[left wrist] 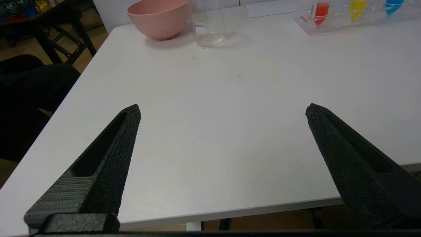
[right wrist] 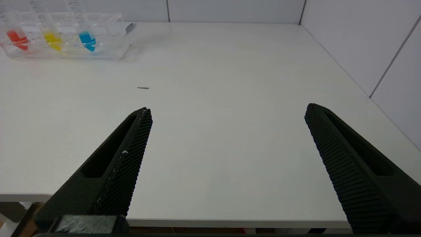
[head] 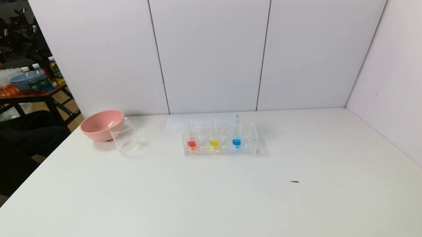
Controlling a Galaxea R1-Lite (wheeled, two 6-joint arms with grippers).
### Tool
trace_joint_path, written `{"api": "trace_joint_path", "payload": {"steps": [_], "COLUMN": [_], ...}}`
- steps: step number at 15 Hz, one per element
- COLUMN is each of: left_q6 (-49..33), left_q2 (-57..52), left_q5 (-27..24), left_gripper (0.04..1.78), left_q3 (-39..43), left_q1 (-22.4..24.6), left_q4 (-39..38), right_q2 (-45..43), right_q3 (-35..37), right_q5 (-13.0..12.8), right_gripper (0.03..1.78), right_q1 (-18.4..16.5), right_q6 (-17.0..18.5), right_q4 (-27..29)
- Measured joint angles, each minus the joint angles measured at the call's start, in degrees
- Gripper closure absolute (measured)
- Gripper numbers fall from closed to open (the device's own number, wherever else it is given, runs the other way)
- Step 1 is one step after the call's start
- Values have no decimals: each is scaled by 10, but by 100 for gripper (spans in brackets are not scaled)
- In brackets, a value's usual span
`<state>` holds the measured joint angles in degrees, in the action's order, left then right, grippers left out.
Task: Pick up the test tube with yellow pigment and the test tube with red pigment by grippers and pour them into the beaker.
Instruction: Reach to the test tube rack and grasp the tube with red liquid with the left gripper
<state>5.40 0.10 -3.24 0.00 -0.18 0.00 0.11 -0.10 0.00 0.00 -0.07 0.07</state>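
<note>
Clear-walled rack (head: 221,146) slots are seen holding the red-pigment tube (head: 191,143) and yellow-pigment tube (head: 214,142), the beaker (head: 125,136) unfilled, while left gripper (left wrist: 223,110) and right gripper (right wrist: 227,110) are held wide open, empty, nothing yet picked up.

White surface (head: 214,202), walled at the far and right edges. Near the far left corner: pink bowl (head: 101,125), with clear beaker (head: 125,137) just in front, overlapping it in the head view. Midway along the far edge: white sheet (head: 200,121), then clear tube rack (head: 220,141) just nearer. Toward the right, well apart: small dark speck (head: 294,181).
</note>
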Motion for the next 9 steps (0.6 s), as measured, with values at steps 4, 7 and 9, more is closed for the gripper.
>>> {"api": "trace_joint_path", "payload": {"steps": [4, 7, 9], "left_q6": [-2, -6, -9], "left_q2": [0, 0, 0], "left_q5": [1, 2, 4], "left_gripper": [6, 6, 6], "left_q3": [0, 0, 0], "left_q1": [0, 0, 0], "left_q4": [0, 0, 0], "right_q2": [0, 0, 0], "right_q3": [0, 0, 0], "right_q5": [0, 0, 0], "right_gripper": [11, 11, 11], "right_q1": [0, 0, 0], "right_q6": [0, 0, 0], "right_q4": [0, 0, 0]}}
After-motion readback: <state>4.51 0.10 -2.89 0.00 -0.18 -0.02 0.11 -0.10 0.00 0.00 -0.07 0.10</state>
